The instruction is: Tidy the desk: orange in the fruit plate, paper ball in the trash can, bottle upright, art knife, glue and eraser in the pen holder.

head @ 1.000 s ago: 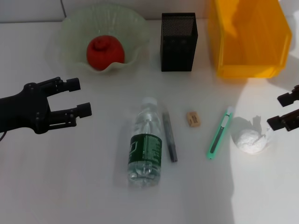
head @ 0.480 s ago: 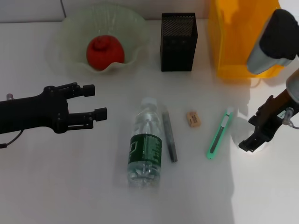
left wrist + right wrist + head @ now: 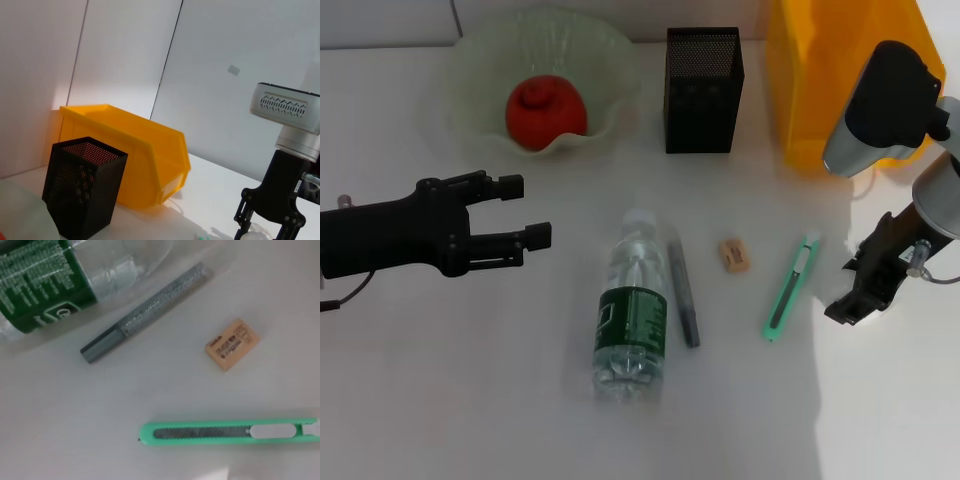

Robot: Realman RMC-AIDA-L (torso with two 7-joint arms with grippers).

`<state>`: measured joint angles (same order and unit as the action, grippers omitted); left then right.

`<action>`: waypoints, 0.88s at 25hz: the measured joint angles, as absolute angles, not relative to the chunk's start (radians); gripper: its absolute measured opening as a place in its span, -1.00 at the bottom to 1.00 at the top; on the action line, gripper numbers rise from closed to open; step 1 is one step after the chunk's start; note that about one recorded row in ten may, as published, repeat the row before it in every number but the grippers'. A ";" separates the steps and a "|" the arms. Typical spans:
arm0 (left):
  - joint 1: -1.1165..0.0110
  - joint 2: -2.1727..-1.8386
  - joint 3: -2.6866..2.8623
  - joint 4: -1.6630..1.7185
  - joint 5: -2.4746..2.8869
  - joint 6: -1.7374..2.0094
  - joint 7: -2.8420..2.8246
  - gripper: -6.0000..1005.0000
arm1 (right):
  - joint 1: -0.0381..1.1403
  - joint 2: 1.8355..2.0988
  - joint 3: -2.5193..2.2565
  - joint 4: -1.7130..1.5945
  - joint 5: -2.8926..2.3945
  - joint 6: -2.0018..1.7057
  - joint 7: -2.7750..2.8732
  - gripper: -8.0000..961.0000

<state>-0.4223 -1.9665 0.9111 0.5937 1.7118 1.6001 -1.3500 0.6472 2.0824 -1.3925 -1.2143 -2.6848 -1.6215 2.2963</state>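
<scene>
- Right pincer (image 3: 858,298) has come in from the counter's right edge over the last second and now points down at the spot where the crumpled white paper ball lay a second ago. In the head view the arm hides most of the ball.
- From the left wrist camera I catch a pale rounded scrap (image 3: 253,234) just under that pincer, which I take for the paper ball. The pincer is still fairly wide; I cannot tell whether it is closing on it.
- Left pincer (image 3: 525,210) hangs wide and empty. It has crept rightward, towards the clear plastic bottle with the green label (image 3: 632,312), which lies on its side on the white counter (image 3: 440,390).
- Fruit is done: the orange (image 3: 545,110) sits in the pale green ruffled glass plate (image 3: 470,60).
- Waiting for the black mesh pen holder (image 3: 703,90) are three things, all flat on the counter:
  - the grey glue stick (image 3: 683,290), just beside the bottle
  - the small tan eraser (image 3: 733,254)
  - the mint-green art knife (image 3: 792,285), close to the right pincer
- My reading is that the paper-ball grasp is now in hand, with the yellow plastic bin (image 3: 820,80) behind as its destination.
</scene>
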 joint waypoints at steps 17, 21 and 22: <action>-0.436 -1.982 0.906 0.594 1.707 1.580 -1.347 0.69 | 0.504 2.083 -1.134 -1.474 -2.582 -1.078 2.380 0.34; -0.434 -1.992 0.862 0.595 1.705 1.581 -1.350 0.69 | 0.494 2.085 -1.144 -1.395 -2.545 -0.961 2.373 0.43; -0.434 -1.993 0.855 0.595 1.705 1.582 -1.350 0.69 | 0.493 2.085 -1.145 -1.383 -2.535 -0.945 2.372 0.46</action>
